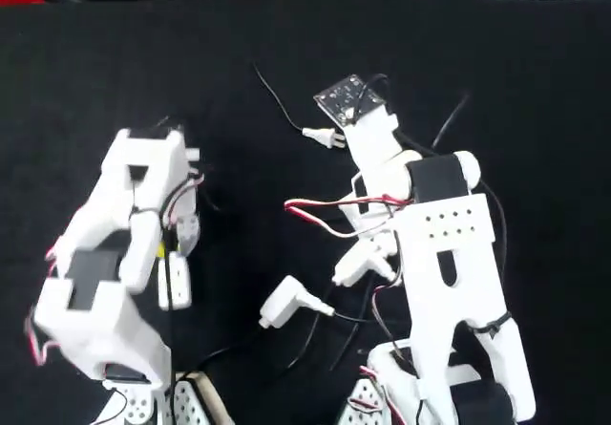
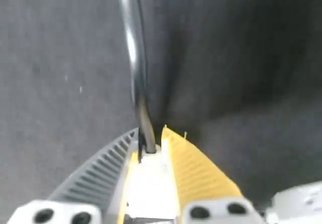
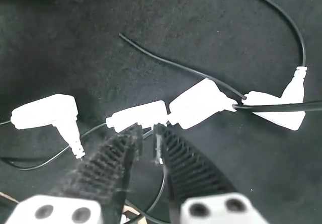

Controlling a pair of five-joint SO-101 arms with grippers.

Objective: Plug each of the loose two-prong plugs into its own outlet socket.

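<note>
My left gripper [image 2: 151, 151] is shut on a white connector [image 2: 148, 183] with a black cable [image 2: 133, 48] running out past the fingertips. In the high view this connector [image 1: 174, 284] hangs under the left gripper [image 1: 178, 258], low over the black table. My right gripper [image 3: 146, 132] stands narrowly open just short of two white connectors, one slim [image 3: 137, 116] and one wider [image 3: 201, 103], lying end to end and touching. A white angled plug [image 3: 45, 112] with a ribbed neck lies beside them. A small two-prong plug [image 1: 325, 137] lies loose farther back.
Another white connector [image 3: 282, 105] on a black cable lies past the touching pair. An angled white plug [image 1: 286, 303] lies between the arms. Thin black cables [image 3: 166, 63] loop over the black cloth [image 1: 535, 72]. Red and white arm wires [image 1: 325, 217] hang beside the right arm.
</note>
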